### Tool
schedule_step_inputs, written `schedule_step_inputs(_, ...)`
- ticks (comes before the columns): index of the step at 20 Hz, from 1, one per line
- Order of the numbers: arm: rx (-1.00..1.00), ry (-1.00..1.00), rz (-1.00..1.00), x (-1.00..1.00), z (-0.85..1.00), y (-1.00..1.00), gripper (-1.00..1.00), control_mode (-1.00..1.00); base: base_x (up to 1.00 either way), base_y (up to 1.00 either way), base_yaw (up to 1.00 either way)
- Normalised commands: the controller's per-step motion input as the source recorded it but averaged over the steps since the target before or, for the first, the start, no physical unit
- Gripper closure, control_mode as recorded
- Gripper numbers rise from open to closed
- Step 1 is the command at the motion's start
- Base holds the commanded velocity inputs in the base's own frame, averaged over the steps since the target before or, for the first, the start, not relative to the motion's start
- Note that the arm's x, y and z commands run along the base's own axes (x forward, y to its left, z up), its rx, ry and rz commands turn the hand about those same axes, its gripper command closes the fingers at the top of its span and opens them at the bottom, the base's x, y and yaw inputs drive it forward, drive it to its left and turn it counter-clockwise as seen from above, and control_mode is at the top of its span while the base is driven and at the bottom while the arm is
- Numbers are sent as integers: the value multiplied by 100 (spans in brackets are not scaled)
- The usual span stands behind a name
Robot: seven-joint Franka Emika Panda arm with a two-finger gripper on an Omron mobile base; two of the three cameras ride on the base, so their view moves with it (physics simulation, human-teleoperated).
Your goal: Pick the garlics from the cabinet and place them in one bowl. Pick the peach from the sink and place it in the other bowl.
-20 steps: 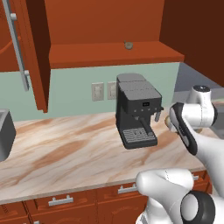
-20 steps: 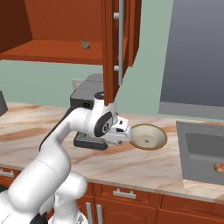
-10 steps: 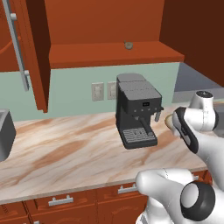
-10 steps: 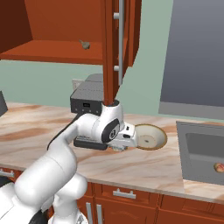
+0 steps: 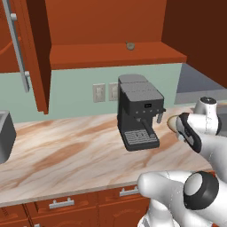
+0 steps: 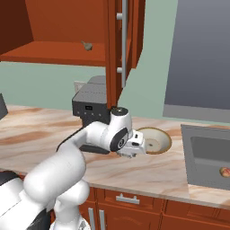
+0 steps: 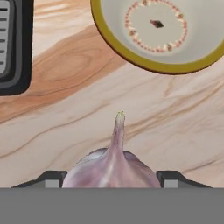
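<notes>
Nearest the camera on the hand, the end effector (image 7: 112, 177) pinches a pale pinkish garlic (image 7: 112, 166) between its two dark finger tips, one at each flank of the bulb; its long axis runs stem to base, and the pointed tip aims away from the hand toward the bowl (image 7: 114, 38); the bulb hangs over the marbled surface (image 7: 65, 127), short of the yellow rim. From the right base view the end effector (image 6: 134, 146) sits just beside the bowl (image 6: 162, 144), on its near-left side. To do this step well, I judge, carry the bulb onward until it is over the pale middle of the bowl, lower it close to the floor of the dish, then spread the fingers so it cannot roll over the rim; keep clear of the coffee machine (image 5: 138, 111) at the left. Farther off, a second, duller garlic (image 6: 86, 45) rests on the shelf of the open cabinet (image 6: 54, 51); the peach (image 6: 224, 171) lies in the sink (image 6: 204, 155).
</notes>
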Motion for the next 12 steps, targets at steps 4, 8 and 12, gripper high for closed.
schedule_step_inputs(4, 0, 0, 0, 19, -8, -10, 100, -100, 0, 0, 0)
schedule_step_inputs(8, 0, 0, 0, 21, 0, -11, 100, -100, 0, 0, 0)
schedule_step_inputs(12, 0, 0, 0, 26, 0, -18, 100, -100, 0, 0, 0)
